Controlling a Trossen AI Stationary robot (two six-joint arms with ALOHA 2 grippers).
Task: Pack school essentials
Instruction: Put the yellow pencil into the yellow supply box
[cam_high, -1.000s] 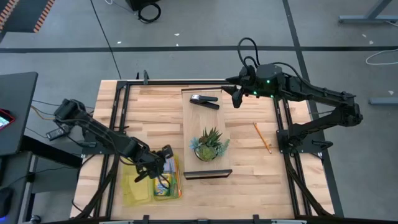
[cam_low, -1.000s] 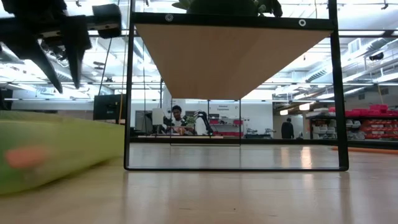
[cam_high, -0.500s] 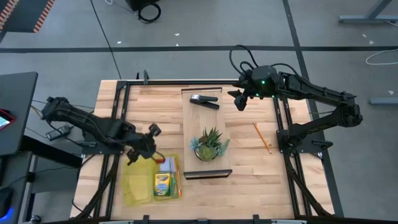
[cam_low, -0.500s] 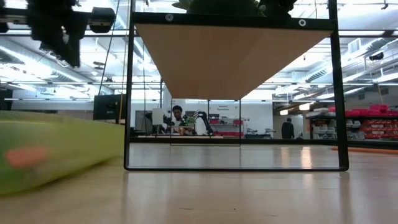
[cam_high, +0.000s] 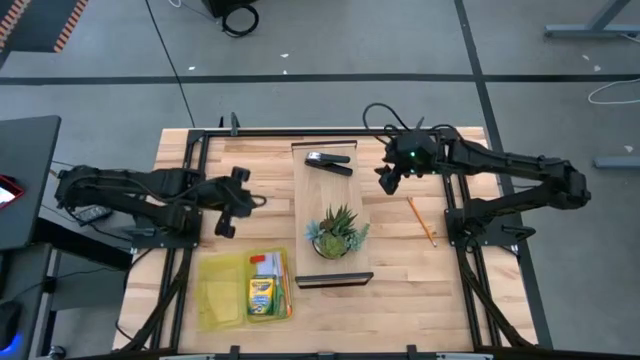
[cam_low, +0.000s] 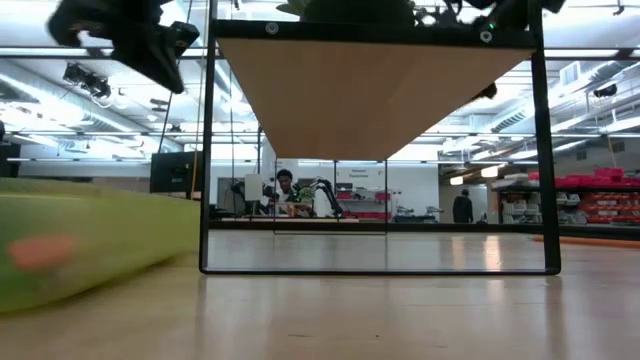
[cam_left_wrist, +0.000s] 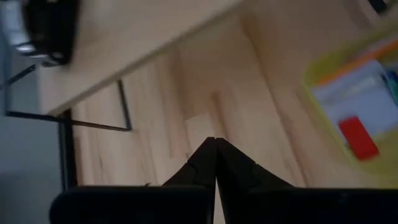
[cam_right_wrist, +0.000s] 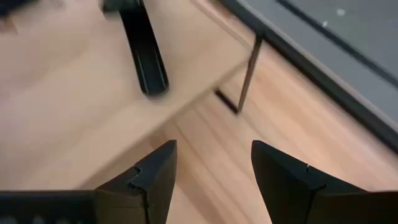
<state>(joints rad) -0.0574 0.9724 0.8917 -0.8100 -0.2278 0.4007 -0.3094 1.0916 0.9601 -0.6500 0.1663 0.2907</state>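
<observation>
Moved: the left gripper (cam_high: 228, 203) has come up off the yellow pouch (cam_high: 215, 300) to the mid-left of the high view, fingers pressed together, empty; the right gripper (cam_high: 388, 178) has slid down and slightly right from the shelf's upper right corner, jaws apart, empty.
Pencil: the orange pencil (cam_high: 421, 221) lies alone on the bare table, right of centre in the high view, well apart from the pouch.
Key relation: the pencil lies below and right of the right gripper, near it; its long axis runs upper left to lower right. The right arm is far nearer; the left is across the shelf (cam_high: 310, 215).
Packed: crayon box (cam_high: 262, 298), note pad (cam_left_wrist: 367, 102) and red piece (cam_left_wrist: 358, 137) sit in the pouch, lower left.
Left out: stapler (cam_high: 328, 162) and plant (cam_high: 337, 231) on the shelf.
Views: the high and low views show the pencil; the right wrist view shows its jaws' gap and the stapler; the low view shows the pouch as a blur.
</observation>
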